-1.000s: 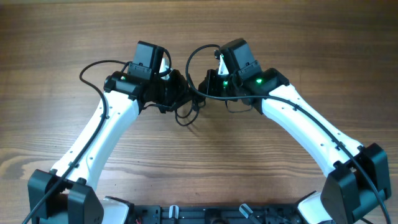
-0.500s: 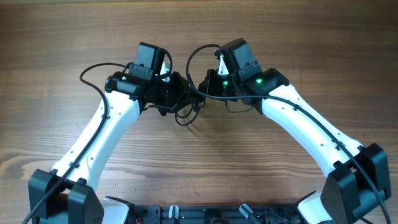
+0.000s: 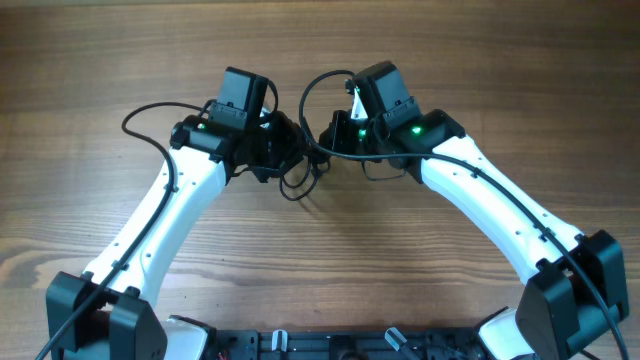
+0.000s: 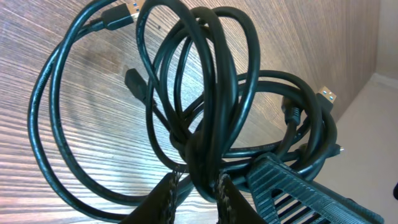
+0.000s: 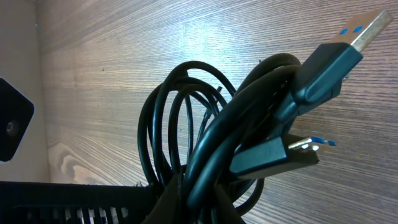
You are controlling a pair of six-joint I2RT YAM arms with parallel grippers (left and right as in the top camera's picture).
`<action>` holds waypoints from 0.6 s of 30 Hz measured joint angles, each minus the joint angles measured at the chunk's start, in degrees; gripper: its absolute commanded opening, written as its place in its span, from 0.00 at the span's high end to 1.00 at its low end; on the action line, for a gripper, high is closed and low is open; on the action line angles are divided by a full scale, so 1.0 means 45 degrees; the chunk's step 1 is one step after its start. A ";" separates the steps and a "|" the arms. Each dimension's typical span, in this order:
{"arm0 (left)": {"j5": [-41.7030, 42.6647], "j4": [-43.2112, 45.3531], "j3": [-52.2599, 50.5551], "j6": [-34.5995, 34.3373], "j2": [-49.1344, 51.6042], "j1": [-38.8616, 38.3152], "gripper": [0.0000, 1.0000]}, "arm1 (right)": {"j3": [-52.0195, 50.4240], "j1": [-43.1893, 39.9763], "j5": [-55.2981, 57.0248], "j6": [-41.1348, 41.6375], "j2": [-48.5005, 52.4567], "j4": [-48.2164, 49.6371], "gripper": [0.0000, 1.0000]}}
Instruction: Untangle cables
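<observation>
The cables [image 4: 211, 93] form one tangled coil just ahead of both grippers. The left gripper [image 4: 196, 190] is nipped narrowly around several strands, the right gripper [image 5: 189, 202] pinched tight on others, a plug [image 5: 329, 50] just past it. Best drawn apart slowly, so loops slide free rather than cinch.

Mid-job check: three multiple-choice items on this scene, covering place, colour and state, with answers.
1. The cables are: A) held between left gripper and right gripper B) beside the arm bases C) off the table
2. The plug has an insert that is: A) red B) blue C) yellow
3. The cables lie: A) straight, apart B) looped in one tangle C) cut up
Answers: 1 A, both wrist views show them pinched; 2 B, blue tip in right wrist view; 3 B, loops overlap in left wrist view.
</observation>
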 measured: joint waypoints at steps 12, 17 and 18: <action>-0.0097 0.0083 0.0000 -0.0733 0.0000 -0.0291 0.78 | 0.0000 0.0000 0.0005 0.0000 0.0000 0.0000 0.96; -0.0097 0.0083 0.0000 -0.1137 0.0000 -0.0345 0.79 | 0.0000 0.0000 0.0000 0.0000 0.0000 0.0000 0.96; -0.0097 0.0083 0.0000 -0.1161 0.0000 -0.0345 0.80 | 0.0000 0.0000 0.0005 0.0000 0.0000 0.0000 0.96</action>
